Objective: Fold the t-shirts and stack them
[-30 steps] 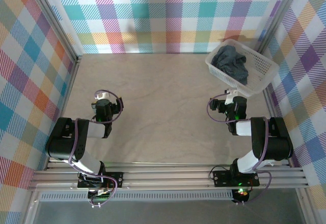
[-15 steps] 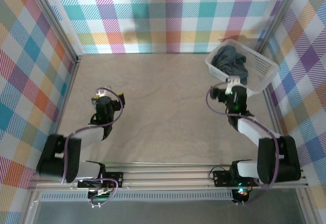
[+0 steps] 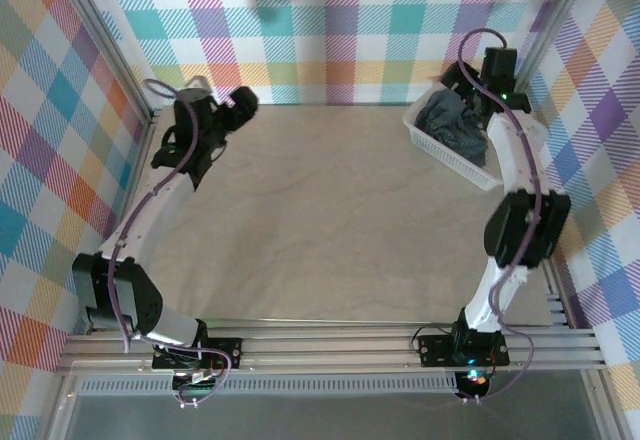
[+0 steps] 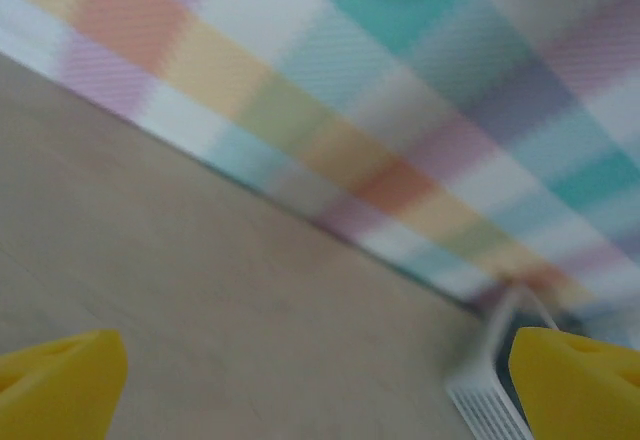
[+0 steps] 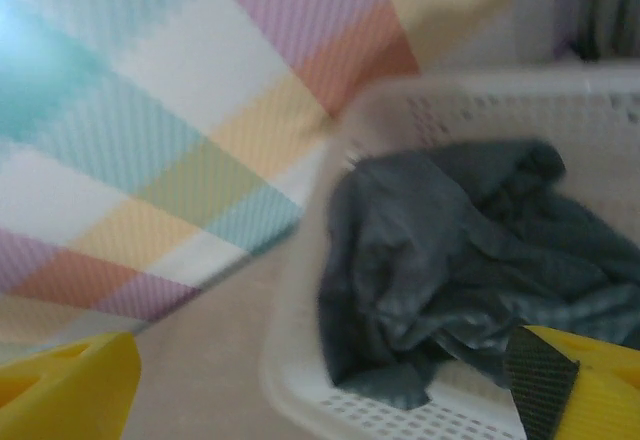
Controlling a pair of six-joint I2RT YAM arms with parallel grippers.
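The table (image 3: 320, 230) spread pale and bare across the cell, closed in on three sides by plaid walls (image 3: 330, 30). The left arm (image 3: 150, 210) reached up to the far left corner, and the right arm (image 3: 515, 170) stretched along the right wall to the far right corner.

There a white lattice basket (image 3: 432, 138) sat on the table against the walls. The dark blue-grey t-shirt (image 3: 455, 125) lay crumpled inside it, unfolded, bunched across the basket's middle in the right wrist view.

The left gripper (image 3: 243, 100) hung above the table near the back wall, well apart from the basket. In its wrist view its yellow fingertips (image 4: 60, 380) stood at opposite edges of the picture, the pincer spread wide with nothing in it.

The right gripper (image 3: 462, 78) hovered over the basket's far end. Its own yellow fingertips (image 5: 65, 390) also stood far apart, wide and holding nothing, with the t-shirt below and beyond them, untouched. The wrist pictures were blurred.
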